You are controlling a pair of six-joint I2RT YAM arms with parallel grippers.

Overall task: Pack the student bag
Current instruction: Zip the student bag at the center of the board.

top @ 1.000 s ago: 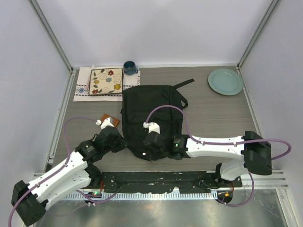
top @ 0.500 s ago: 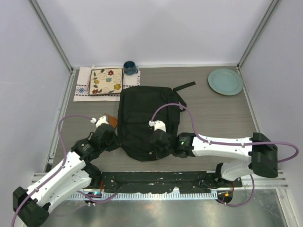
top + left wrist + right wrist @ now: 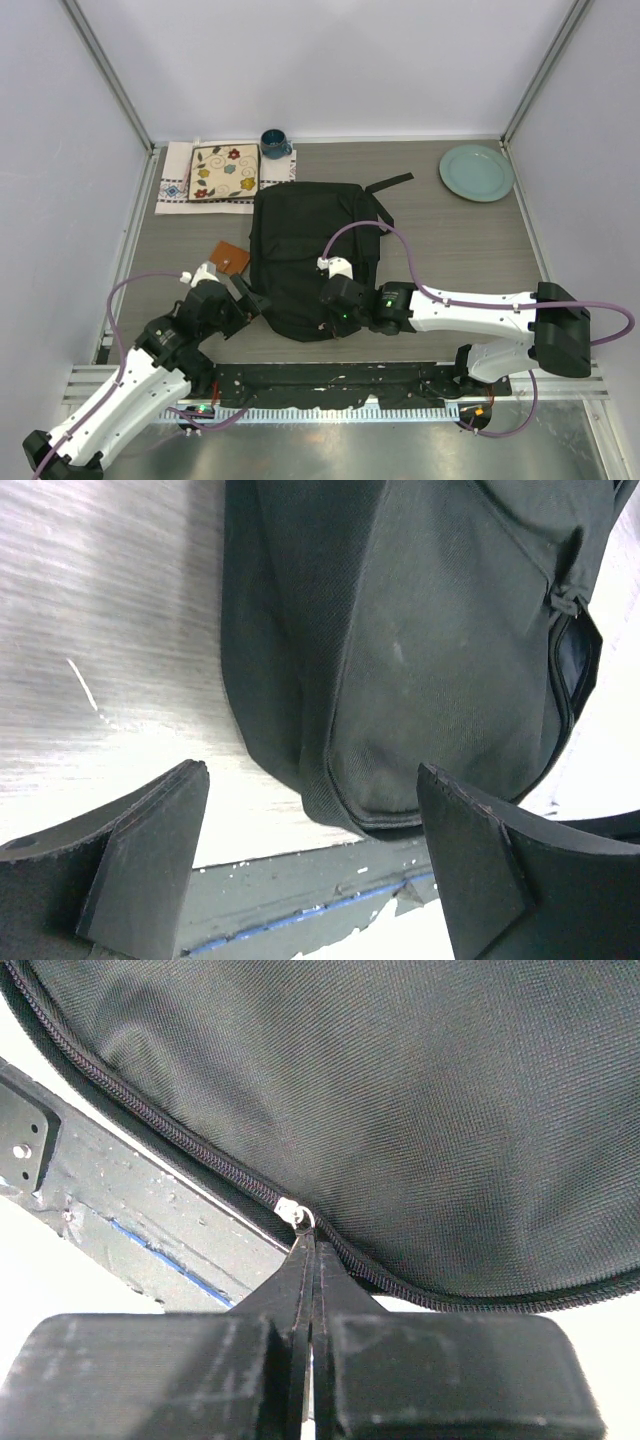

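Middle of the desk (image 3: 470, 260), a little nearer the near edge than the far one: the student bag (image 3: 300, 240), black, lying flat, rounded end toward the arms, a strap (image 3: 390, 182) trailing off toward the far right.

At the bag's near rounded edge, the right gripper (image 3: 308, 1242). Jaws pressed together with no gap, tips right at the small metal pull (image 3: 296, 1213) of the zip (image 3: 150, 1100) that runs round the bag's rim (cannot tell whether a tab is actually pinched between them). Just below that rim, the mounting rail (image 3: 120, 1200) along the desk's near edge.

At the bag's near left side, the left gripper (image 3: 312, 775). Jaws wide apart, nothing between the fingers (image 3: 150, 850). Aimed at the bag's rounded corner, close to it but not touching. On the bag's side in the left wrist view, a zip slot (image 3: 575, 675) gaping slightly.

Just beside the bag on its left, flat on the desk, a small brown item (image 3: 230, 257), too small to name. In the far left corner, a white patterned cloth (image 3: 172, 188) carrying a square flowered plate (image 3: 224, 171). At that cloth's far right end, a dark blue mug (image 3: 274, 143). In the far right corner, well apart from everything else, a pale green round plate (image 3: 476, 172).
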